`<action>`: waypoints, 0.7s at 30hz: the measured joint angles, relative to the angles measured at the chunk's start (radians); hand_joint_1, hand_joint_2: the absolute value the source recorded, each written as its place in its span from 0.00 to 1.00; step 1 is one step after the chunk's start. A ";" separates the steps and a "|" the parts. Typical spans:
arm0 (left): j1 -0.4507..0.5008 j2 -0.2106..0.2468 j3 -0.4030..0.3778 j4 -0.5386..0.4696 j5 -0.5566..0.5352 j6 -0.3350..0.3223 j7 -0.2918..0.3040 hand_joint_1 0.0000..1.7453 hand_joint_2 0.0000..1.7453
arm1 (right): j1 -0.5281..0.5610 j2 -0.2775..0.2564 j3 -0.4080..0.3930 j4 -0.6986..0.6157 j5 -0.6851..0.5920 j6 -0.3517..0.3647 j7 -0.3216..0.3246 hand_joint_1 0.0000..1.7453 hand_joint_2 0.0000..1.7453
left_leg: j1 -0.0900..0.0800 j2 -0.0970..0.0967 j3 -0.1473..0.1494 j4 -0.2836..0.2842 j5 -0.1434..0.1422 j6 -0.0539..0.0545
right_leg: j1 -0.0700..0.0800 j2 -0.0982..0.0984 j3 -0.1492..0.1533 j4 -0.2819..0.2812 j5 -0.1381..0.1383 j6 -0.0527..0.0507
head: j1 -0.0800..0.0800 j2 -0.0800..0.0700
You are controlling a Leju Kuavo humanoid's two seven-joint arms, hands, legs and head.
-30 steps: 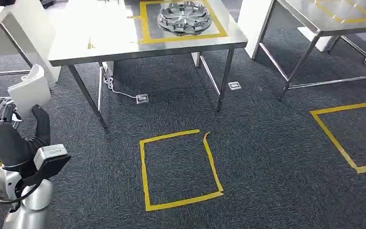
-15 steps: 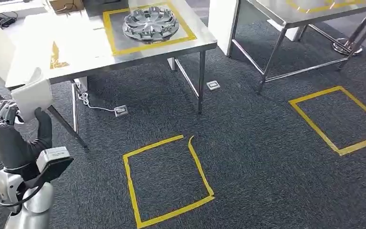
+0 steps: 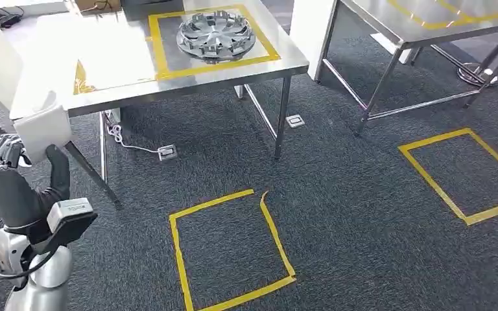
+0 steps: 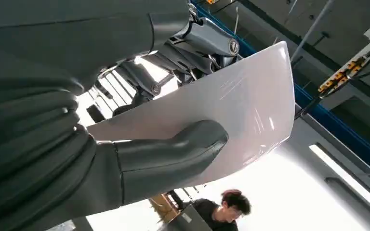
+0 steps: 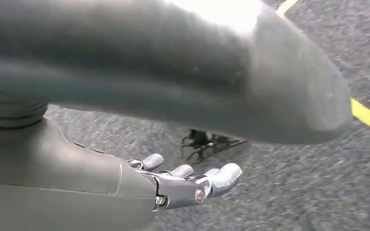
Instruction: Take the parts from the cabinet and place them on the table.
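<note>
Your left hand (image 3: 19, 184) clamps a white part (image 3: 44, 133), thumb pressed across its face, just off the worktop (image 3: 123, 68) front-left corner. Your right hand (image 5: 188, 180) hangs empty, fingers loosely apart. Keep the part level and lower it near that corner, away from the hubcap (image 3: 216, 34).

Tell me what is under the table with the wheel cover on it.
Under the table lie dark carpet, a white cable running to a floor socket, and a second floor socket near the right legs. The tabletop hides the floor farther back.
</note>
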State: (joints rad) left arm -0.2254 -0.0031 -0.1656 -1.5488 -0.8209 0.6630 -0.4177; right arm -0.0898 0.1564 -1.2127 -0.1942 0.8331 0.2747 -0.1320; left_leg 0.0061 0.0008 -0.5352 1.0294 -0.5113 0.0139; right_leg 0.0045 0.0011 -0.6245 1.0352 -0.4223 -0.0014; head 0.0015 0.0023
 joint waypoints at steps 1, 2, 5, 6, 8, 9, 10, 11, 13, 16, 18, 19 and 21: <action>-0.003 0.000 0.000 0.002 0.002 0.000 -0.002 1.00 1.00 | -0.001 0.000 -0.001 0.000 0.000 0.000 -0.001 0.00 0.00 | -0.004 0.000 0.008 0.001 -0.005 -0.007 | 0.008 -0.001 -0.001 0.000 -0.061 -0.002 | 0.000 0.000; -0.005 0.000 0.000 0.002 0.003 0.000 -0.002 1.00 1.00 | -0.003 0.000 -0.002 0.000 0.000 0.001 -0.003 0.00 0.00 | -0.003 0.000 0.006 -0.004 -0.009 -0.013 | 0.009 0.000 0.002 0.003 -0.075 -0.007 | 0.000 0.000; -0.006 0.000 0.000 0.000 0.003 0.000 -0.002 1.00 1.00 | 0.002 0.001 -0.004 0.000 -0.001 0.006 -0.012 0.00 0.00 | -0.007 -0.001 0.023 0.018 0.000 -0.032 | 0.000 0.004 0.034 -0.014 -0.031 -0.027 | 0.000 0.000; -0.008 0.000 0.000 0.000 0.003 0.001 -0.002 1.00 1.00 | 0.002 0.002 -0.004 0.000 0.000 0.008 -0.018 0.00 0.00 | -0.004 -0.001 0.015 0.041 -0.010 -0.034 | -0.003 0.001 0.047 -0.019 -0.034 -0.033 | 0.000 0.000; -0.018 0.003 0.000 0.000 0.002 0.003 -0.005 1.00 1.00 | -0.001 0.002 -0.004 0.000 0.000 0.008 -0.030 0.00 0.00 | -0.002 -0.001 -0.055 0.161 -0.058 -0.045 | -0.004 0.003 0.053 -0.019 -0.042 -0.042 | -0.008 0.000; -0.019 0.005 0.000 0.002 0.000 0.004 -0.006 1.00 1.00 | -0.002 0.002 -0.004 0.000 0.000 0.007 -0.035 0.00 0.00 | -0.001 -0.001 -0.103 0.232 -0.097 -0.048 | -0.004 0.004 0.055 -0.019 -0.047 -0.043 | -0.010 0.000; -0.019 0.005 0.000 0.003 0.000 0.005 -0.006 1.00 1.00 | -0.002 0.002 -0.004 0.000 0.000 0.006 -0.037 0.00 0.00 | -0.001 -0.001 -0.142 0.284 -0.121 -0.050 | -0.004 0.005 0.058 -0.019 -0.052 -0.043 | -0.010 0.000; -0.020 0.005 0.000 0.006 -0.003 0.009 -0.007 1.00 1.00 | 0.000 0.002 -0.004 0.000 0.001 0.006 -0.037 0.00 0.00 | 0.000 -0.001 -0.165 0.300 -0.117 -0.051 | -0.004 0.006 0.063 -0.018 -0.057 -0.042 | -0.010 0.000; -0.031 0.006 0.000 0.010 -0.018 0.016 -0.005 1.00 1.00 | 0.002 0.003 -0.004 0.000 0.008 0.006 -0.031 0.00 0.00 | 0.000 -0.001 -0.143 0.202 -0.029 -0.050 | -0.004 0.008 0.079 -0.017 -0.068 -0.038 | -0.010 0.000; -0.057 0.014 0.000 0.011 -0.048 0.016 0.018 1.00 1.00 | 0.000 0.006 -0.004 0.000 0.015 0.010 -0.032 0.00 0.00 | -0.005 0.000 -0.075 0.010 0.051 -0.037 | -0.002 0.008 0.104 -0.015 -0.088 -0.028 | -0.009 0.000; -0.065 0.021 0.000 0.006 -0.055 0.016 0.026 1.00 1.00 | -0.002 0.006 -0.004 0.000 0.019 0.012 -0.043 0.00 0.00 | -0.007 0.001 -0.067 0.003 0.052 -0.019 | -0.002 0.008 0.098 -0.017 -0.096 -0.013 | -0.011 0.000; -0.066 0.023 0.000 0.002 -0.055 0.016 0.027 1.00 1.00 | -0.001 0.006 -0.004 0.000 0.018 0.013 -0.048 0.00 0.00 | -0.006 0.000 -0.071 0.003 0.054 -0.011 | 0.000 0.008 0.104 -0.005 -0.090 -0.007 | -0.010 0.000; -0.072 0.025 0.001 -0.006 -0.055 0.016 0.029 1.00 1.00 | -0.002 0.006 -0.004 0.000 0.018 0.014 -0.065 0.00 0.00 | 0.001 -0.001 -0.051 -0.003 0.056 -0.001 | -0.002 0.006 0.088 0.026 -0.091 -0.001 | -0.011 0.000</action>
State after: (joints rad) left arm -0.2974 0.0221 -0.1648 -1.5552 -0.8763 0.6794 -0.3887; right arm -0.0917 0.1625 -1.2165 -0.1942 0.8515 0.2888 -0.1968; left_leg 0.0067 -0.0003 -0.5864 1.0269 -0.4554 0.0125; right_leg 0.0026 0.0072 -0.5365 1.0611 -0.5129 -0.0021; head -0.0092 0.0023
